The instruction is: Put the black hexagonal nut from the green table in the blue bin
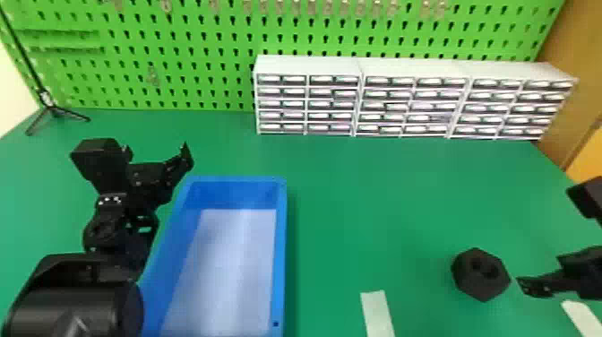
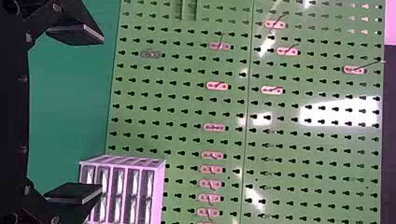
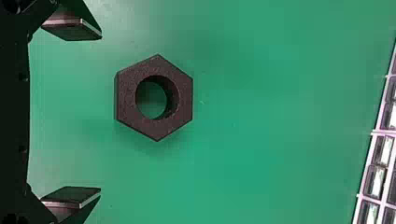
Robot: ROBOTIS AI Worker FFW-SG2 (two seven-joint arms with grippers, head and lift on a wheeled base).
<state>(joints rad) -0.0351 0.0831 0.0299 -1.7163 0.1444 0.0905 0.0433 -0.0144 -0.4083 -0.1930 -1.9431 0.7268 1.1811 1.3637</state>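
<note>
Green pegboard (image 1: pixel 215 96) stands behind the blue bin (image 1: pixel 281 251). Well right of the bin, the head view shows the black hexagonal nut (image 1: pixel 466 280) on the green table (image 1: pixel 358 192); the right wrist view adds its open hole and the right gripper's (image 1: pixel 537 287) 2 fingers apart. Beside the bin's left, the left gripper (image 1: pixel 156 154) has 2 spread fingers.

White drawer units (image 1: pixel 309 65) and a tripod (image 1: pixel 53 110) stand before a pegboard (image 1: pixel 201 60).

The head view's right edge is cutting off the right gripper (image 1: pixel 537 287); its bottom edge is cropping the bin (image 1: pixel 280 269), a white strip (image 1: pixel 377 313) and the left arm (image 1: pixel 76 313) (which is also hiding some of the bin's left side). The drawers (image 1: pixel 333 79) are blurring together.
</note>
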